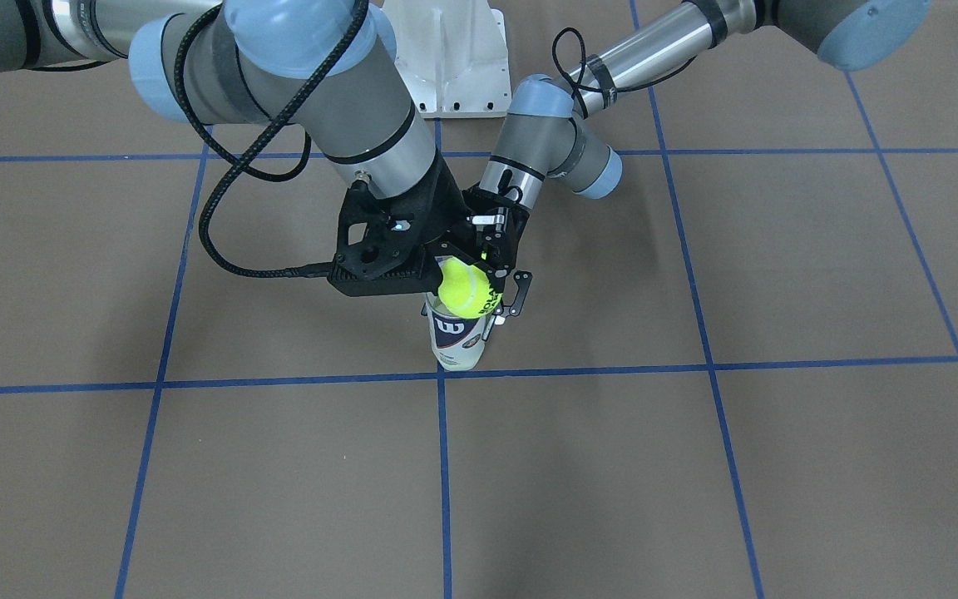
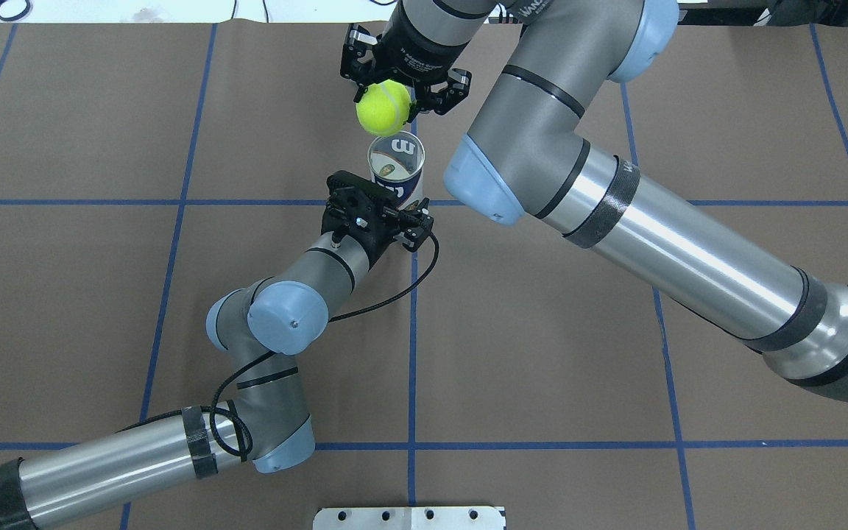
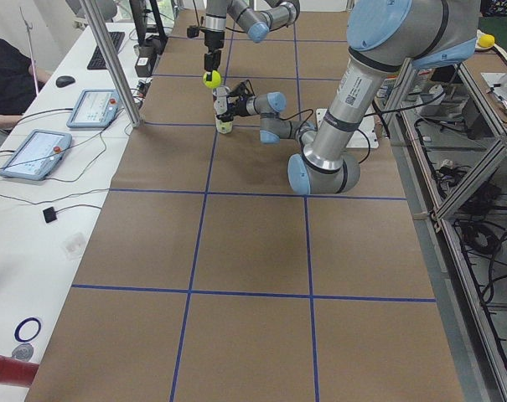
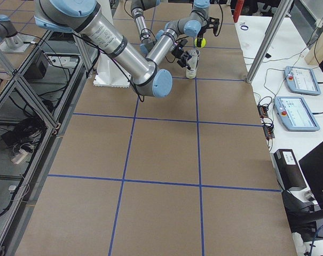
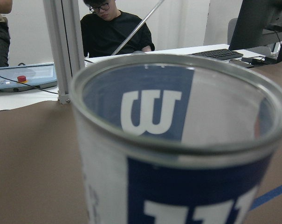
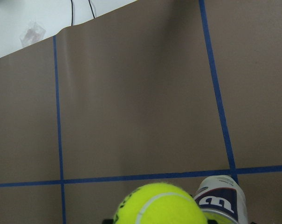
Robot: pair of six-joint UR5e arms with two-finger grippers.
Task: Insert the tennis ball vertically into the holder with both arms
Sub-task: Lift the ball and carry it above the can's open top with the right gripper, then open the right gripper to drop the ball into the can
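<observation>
Our right claw (image 2: pixel 403 94) grips the tennis ball (image 2: pixel 383 107) just above-left of the upright holder (image 2: pixel 395 163); left claw (image 2: pixel 394 213) clamps the holder.

Our right arm (image 2: pixel 674 250) reached far across the table, its wrist turned straight down, and our right gripper (image 2: pixel 386 99) hung high above the surface with its fingers clamped on the ball (image 2: pixel 383 107). Our left arm (image 2: pixel 277 316) lay low, elbow folded, forearm running nearly level toward the middle. Our left gripper (image 2: pixel 411 221) sat at the can (image 2: pixel 397 163), its fingers closed around the can's side near the rim and holding it upright. The two grippers stood close together, the right above the left.
</observation>
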